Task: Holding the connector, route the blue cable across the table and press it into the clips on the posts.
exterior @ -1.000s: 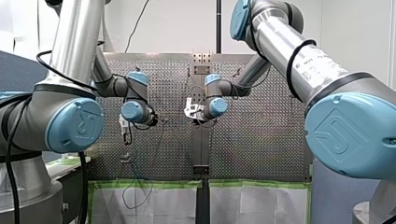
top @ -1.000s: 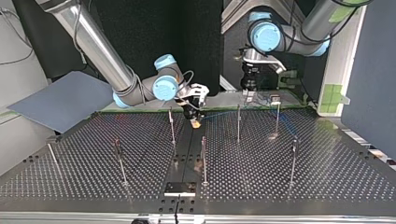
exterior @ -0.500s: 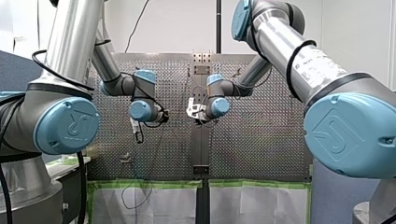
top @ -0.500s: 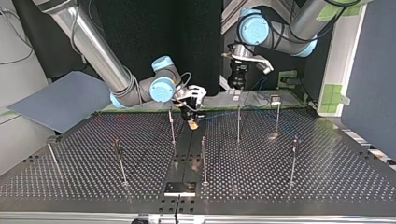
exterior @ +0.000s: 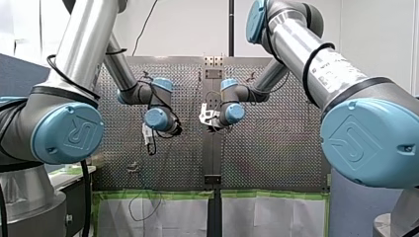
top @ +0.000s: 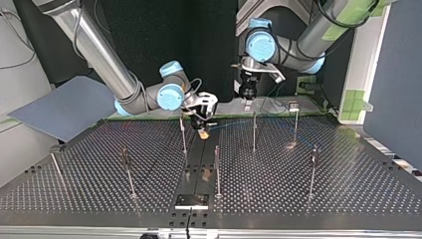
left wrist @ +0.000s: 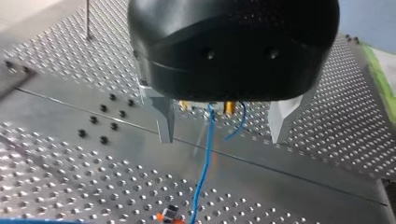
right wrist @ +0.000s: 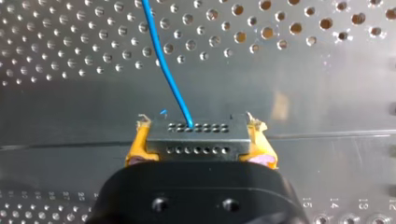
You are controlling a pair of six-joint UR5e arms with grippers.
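Observation:
My right gripper (right wrist: 200,156) is shut on a grey connector (right wrist: 196,138), its yellow pads (right wrist: 136,147) pressing both ends. The blue cable (right wrist: 166,65) leaves the connector's face and runs away over the perforated table. In the top view this gripper (top: 202,131) hangs low over the table's centre strip, between two posts, and the cable (top: 230,122) trails toward the view's right. My left gripper (left wrist: 223,136) is open above the table, the blue cable (left wrist: 204,161) running loose between its metal fingers (left wrist: 164,120). It shows higher up in the top view (top: 247,102).
Several thin posts with clips stand on the table, among them post (top: 183,133), post (top: 254,130) and post (top: 217,170). A small orange and black clip (left wrist: 170,213) lies ahead of my left gripper. Slack cable (exterior: 143,200) hangs off the table's near edge in the front view.
My left arm has swung toward the table's middle, rightward in the front view, leftward in the top view, gripper still open. My right gripper has shifted slightly, keeping the connector.

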